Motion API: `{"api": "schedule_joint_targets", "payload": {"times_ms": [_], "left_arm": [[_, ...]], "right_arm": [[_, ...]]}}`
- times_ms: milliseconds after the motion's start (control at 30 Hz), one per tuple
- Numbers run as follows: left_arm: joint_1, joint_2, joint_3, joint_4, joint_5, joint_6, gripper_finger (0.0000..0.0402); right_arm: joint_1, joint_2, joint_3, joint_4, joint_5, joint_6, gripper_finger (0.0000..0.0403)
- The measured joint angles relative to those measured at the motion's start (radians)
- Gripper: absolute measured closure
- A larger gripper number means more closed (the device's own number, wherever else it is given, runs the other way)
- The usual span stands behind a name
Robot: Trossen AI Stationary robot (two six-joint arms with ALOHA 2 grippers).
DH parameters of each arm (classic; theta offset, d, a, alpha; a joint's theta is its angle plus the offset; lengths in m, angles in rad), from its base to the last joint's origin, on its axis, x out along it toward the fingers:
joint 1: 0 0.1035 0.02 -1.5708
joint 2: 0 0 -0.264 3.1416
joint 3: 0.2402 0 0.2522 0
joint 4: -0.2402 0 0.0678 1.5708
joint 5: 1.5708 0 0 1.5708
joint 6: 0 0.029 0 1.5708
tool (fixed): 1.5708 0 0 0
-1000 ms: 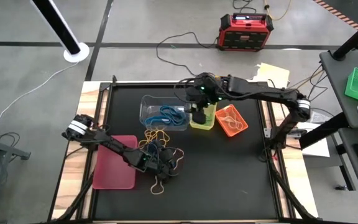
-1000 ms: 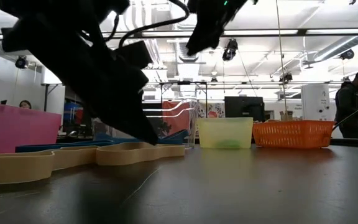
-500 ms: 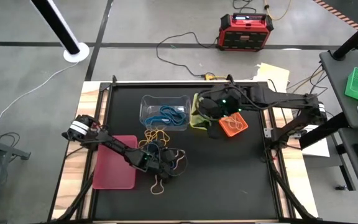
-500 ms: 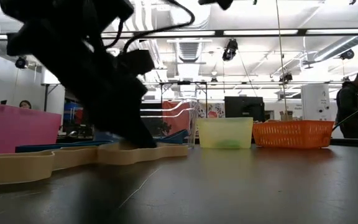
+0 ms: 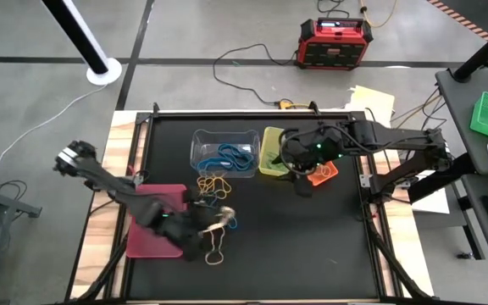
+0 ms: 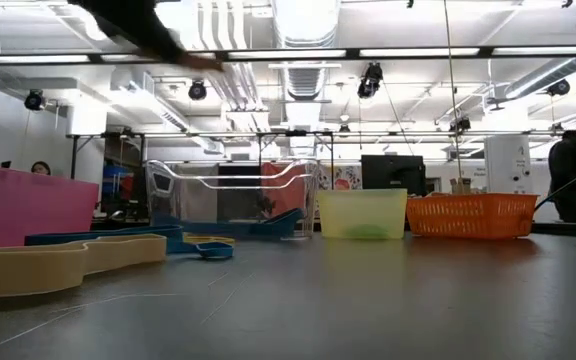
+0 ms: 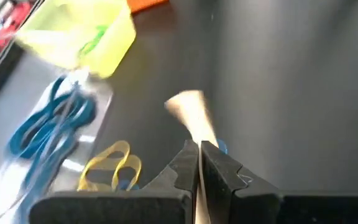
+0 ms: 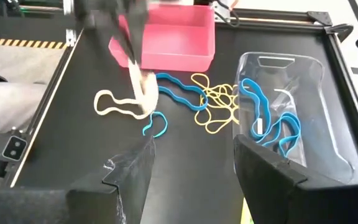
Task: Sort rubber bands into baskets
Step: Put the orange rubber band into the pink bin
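Note:
My left gripper (image 5: 217,222) hangs above the loose rubber bands in the middle of the table, shut on a tan rubber band (image 5: 224,218). The right wrist view shows that band (image 8: 140,87) hanging from it. Another tan band (image 5: 215,252), yellow bands (image 5: 213,181) and blue bands (image 8: 179,93) lie flat on the mat. My right gripper (image 5: 302,185) stands open with nothing in it, high beside the orange basket (image 5: 320,172). The clear basket (image 5: 224,152) holds blue bands. Next to it stands the yellow-green basket (image 5: 271,152). The pink basket (image 5: 146,237) lies under my left arm. My left gripper pinches the tan band at one end (image 7: 194,127) between its two shut fingers (image 7: 219,163). The fingers slant downward from the table's left side. The band hangs below them (image 8: 143,93); whether its lower end is off the mat I cannot tell.
The black mat (image 5: 312,254) is bare on the near right. A raised frame (image 5: 227,113) borders the table's far edge. Beyond the table, a red box (image 5: 335,42) sits on the floor and a person (image 6: 568,175) stands in the room.
My left gripper has risen from the pile with a tan band in its fingers, and one end of that band has come up off the mat. My right gripper has gone from above the yellow-green basket toward the table's right edge, to beside the orange basket.

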Motion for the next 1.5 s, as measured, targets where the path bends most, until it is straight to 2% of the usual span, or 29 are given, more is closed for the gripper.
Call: {"api": "schedule_joint_targets", "payload": {"times_ms": [100, 233, 333, 467, 600, 767, 900, 1000, 1200, 1367, 1500], "left_arm": [[-0.079, -0.074, 0.094, -0.251, 0.010, -0.146, 0.0401], [-0.144, -0.128, 0.183, -0.523, 0.127, -0.387, 0.0401], [-0.164, -0.148, 0.187, -0.700, 0.176, -0.569, 0.0402], [-0.163, -0.162, 0.112, -0.852, 0.264, -0.739, 0.0401], [-0.163, -0.173, 0.025, -0.834, 0.299, -0.789, 0.0382], [-0.163, -0.161, -0.035, -0.780, 0.362, -0.793, 0.0316], [-0.168, -0.144, -0.053, -0.773, 0.364, -0.793, 0.0261], [-0.185, -0.133, -0.051, -0.761, 0.329, -0.793, 0.0237], [-0.258, -0.130, -0.020, -0.655, 0.176, -0.792, 0.0229], [-0.332, -0.131, 0.007, -0.596, 0.074, -0.809, 0.0235], [-0.377, -0.131, 0.021, -0.585, 0.040, -0.839, 0.0241]], "right_arm": [[0.008, 0.012, -0.001, 0.003, 0.005, 0.017, 0.0193], [0.022, 0.042, -0.008, 0.006, 0.015, 0.060, 0.0193], [0.043, 0.079, -0.023, 0.009, 0.017, 0.070, 0.0193], [0.078, 0.150, -0.065, 0.035, 0.015, 0.089, 0.0193], [0.112, 0.238, -0.091, 0.099, 0.015, 0.099, 0.0193], [0.176, 0.389, -0.095, 0.197, 0.017, 0.001, 0.0193], [0.232, 0.500, -0.093, 0.345, 0.020, -0.073, 0.0193], [0.272, 0.576, -0.079, 0.454, 0.043, -0.128, 0.0193], [0.324, 0.709, 0.009, 0.566, 0.085, -0.226, 0.0193], [0.325, 0.816, 0.123, 0.558, 0.093, -0.265, 0.0193], [0.320, 0.896, 0.218, 0.523, 0.097, -0.321, 0.0193]]}}
